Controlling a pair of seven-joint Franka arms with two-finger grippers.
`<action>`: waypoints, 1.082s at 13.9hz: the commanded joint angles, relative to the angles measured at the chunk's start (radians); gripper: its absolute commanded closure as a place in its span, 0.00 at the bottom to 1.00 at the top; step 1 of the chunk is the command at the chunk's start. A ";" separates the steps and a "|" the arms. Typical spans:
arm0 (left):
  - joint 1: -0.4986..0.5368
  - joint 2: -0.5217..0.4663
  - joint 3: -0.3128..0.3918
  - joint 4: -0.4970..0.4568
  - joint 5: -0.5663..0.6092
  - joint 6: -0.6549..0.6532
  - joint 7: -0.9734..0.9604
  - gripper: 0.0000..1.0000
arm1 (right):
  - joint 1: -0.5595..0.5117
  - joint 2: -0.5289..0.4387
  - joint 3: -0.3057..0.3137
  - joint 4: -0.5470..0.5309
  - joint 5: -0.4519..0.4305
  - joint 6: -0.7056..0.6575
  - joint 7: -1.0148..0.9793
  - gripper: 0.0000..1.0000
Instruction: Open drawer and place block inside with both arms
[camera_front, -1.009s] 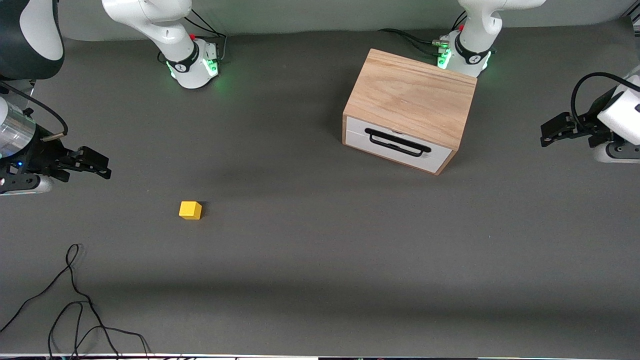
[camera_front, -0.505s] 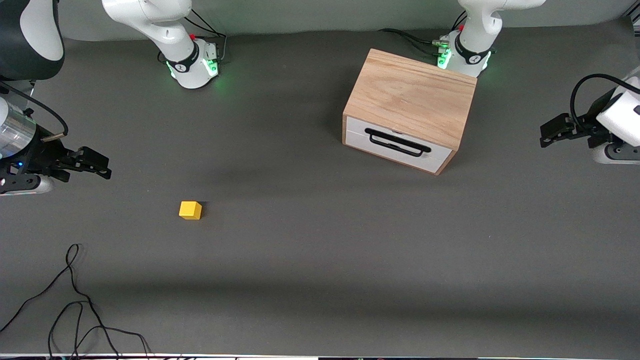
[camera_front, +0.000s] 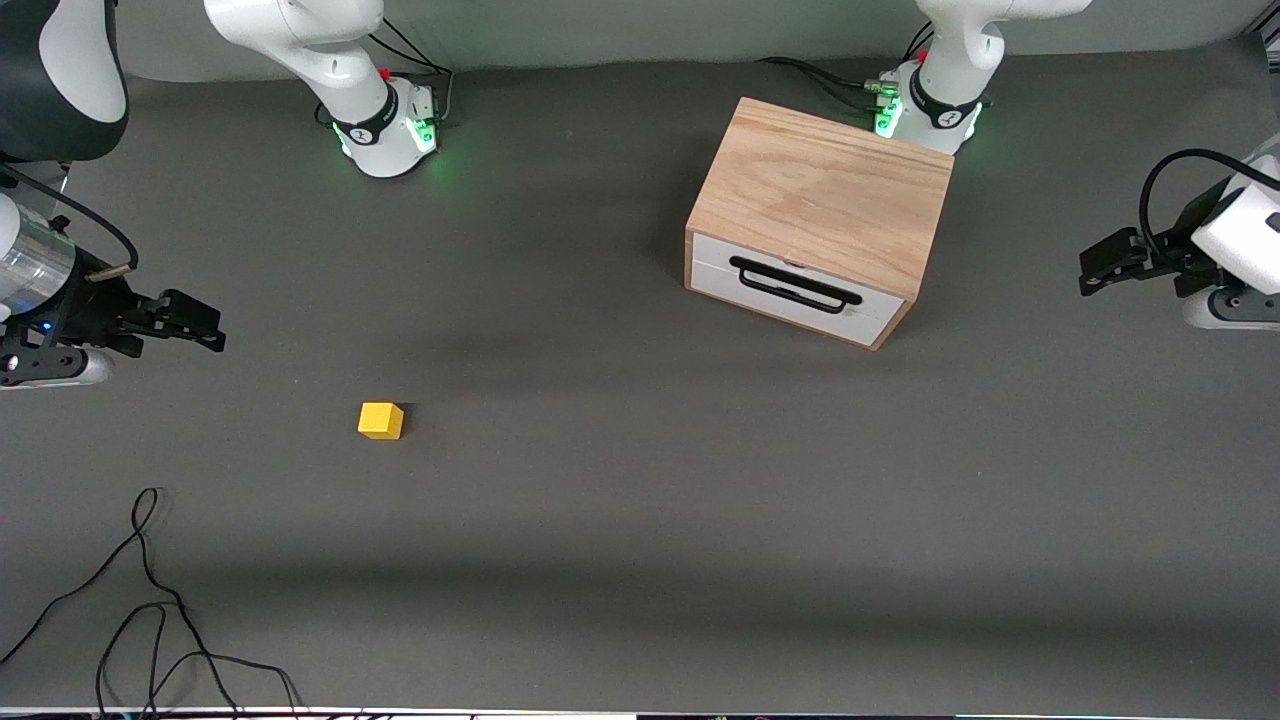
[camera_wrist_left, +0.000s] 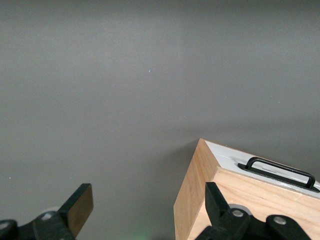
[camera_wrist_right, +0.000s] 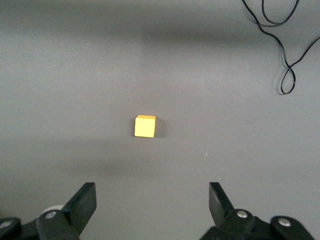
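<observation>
Almost nothing has changed: the drawer (camera_front: 795, 290) stays shut, the block (camera_front: 380, 420) untouched on the worktop (camera_front: 620, 520), while the right gripper (camera_front: 200, 325) and left gripper (camera_front: 1100, 262) still hover wide and empty at their own ends.

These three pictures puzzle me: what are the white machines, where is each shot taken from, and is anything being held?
The white machines are two robot arms bolted to a grey table. The wide picture looks down from a high camera facing them. The other two come from cameras on the arms' wrists, so the black prongs at their edges are each arm's own fingers.

The right gripper hangs open toward its end of the table; its camera looks down on a small yellow block. The left gripper hangs open at the other end, beside a wooden box whose white drawer with its black handle is shut. A loose black cable lies nearest the high camera. Nothing is held.
</observation>
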 joint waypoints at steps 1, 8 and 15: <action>-0.029 -0.013 -0.027 0.022 -0.007 -0.018 -0.027 0.00 | 0.000 0.000 -0.002 0.004 0.003 -0.008 0.009 0.00; -0.032 -0.013 -0.264 0.024 -0.008 -0.055 -0.700 0.00 | 0.002 0.011 -0.002 -0.005 0.006 -0.011 0.019 0.00; -0.043 0.048 -0.496 0.021 -0.007 0.005 -1.459 0.00 | 0.006 0.002 0.000 0.004 0.006 -0.046 0.022 0.00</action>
